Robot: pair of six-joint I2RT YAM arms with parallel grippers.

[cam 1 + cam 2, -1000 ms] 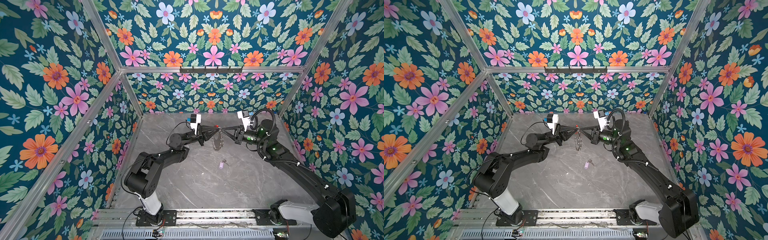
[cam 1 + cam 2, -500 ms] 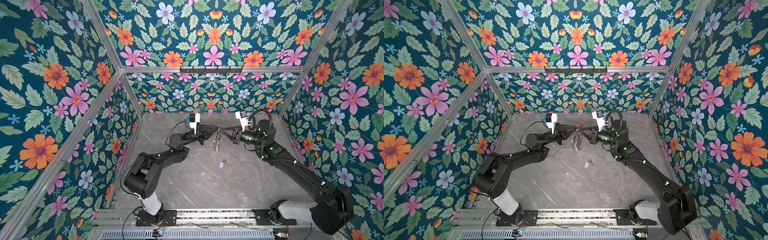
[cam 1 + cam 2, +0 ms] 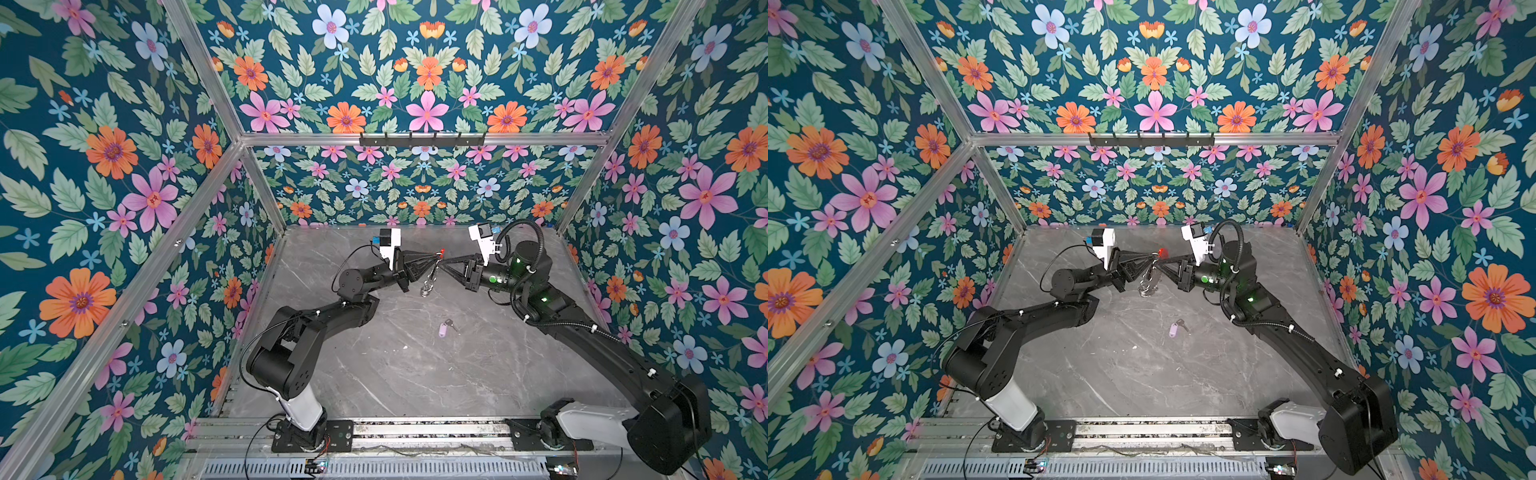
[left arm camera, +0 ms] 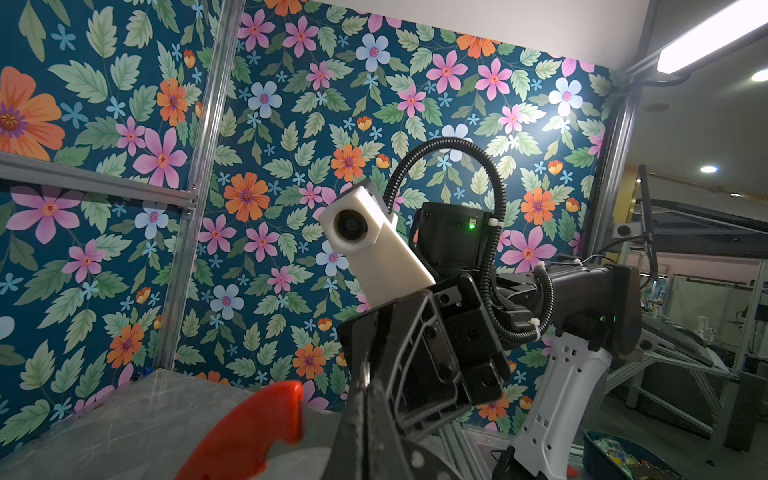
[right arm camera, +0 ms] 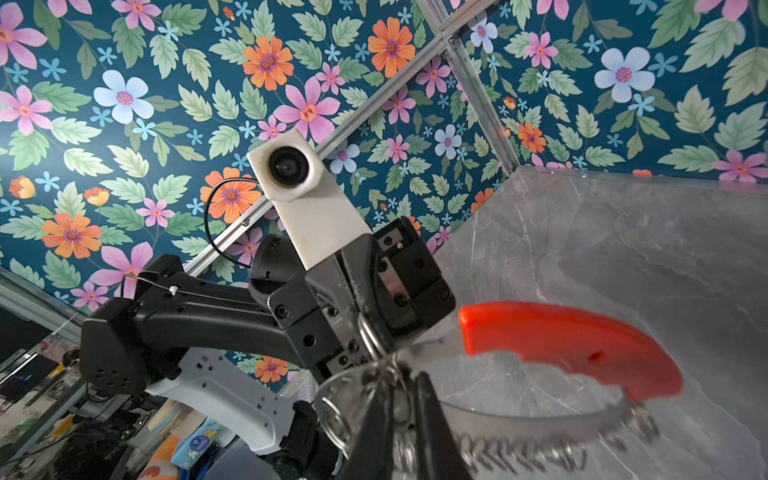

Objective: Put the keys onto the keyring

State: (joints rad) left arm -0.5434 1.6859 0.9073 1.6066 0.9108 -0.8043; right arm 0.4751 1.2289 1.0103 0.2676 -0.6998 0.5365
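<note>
Floral wallpaper (image 3: 415, 104) in teal, pink and orange covers the walls on every side, framed by aluminium rails. Below it a grey marble tabletop (image 3: 415, 374) fills the lower middle of both top views.

Two black arms rise from the bottom edge, the left arm (image 3: 324, 316) on the left of the frame and the right arm (image 3: 582, 332) on the right. They lean in until their claws meet just above the centre of the picture.

The left gripper (image 3: 430, 262) is fully closed. In the right wrist view it (image 5: 370, 345) is clamped on the metal part of the keyring (image 5: 519, 419), just beside its red plastic section. The keyring (image 3: 429, 280) hangs in the air between the two claws, its red end uppermost and its row of small silver rings dangling towards the table.

The right gripper (image 3: 448, 262) is at the same spot. Its dark fingers (image 5: 432, 415) stand a little apart around blurred metal, and I cannot tell whether they grip it.

A key with a lilac tag (image 3: 444, 329) lies flat on the marble at centre frame, well apart from both claws and below the hanging keyring.
</note>
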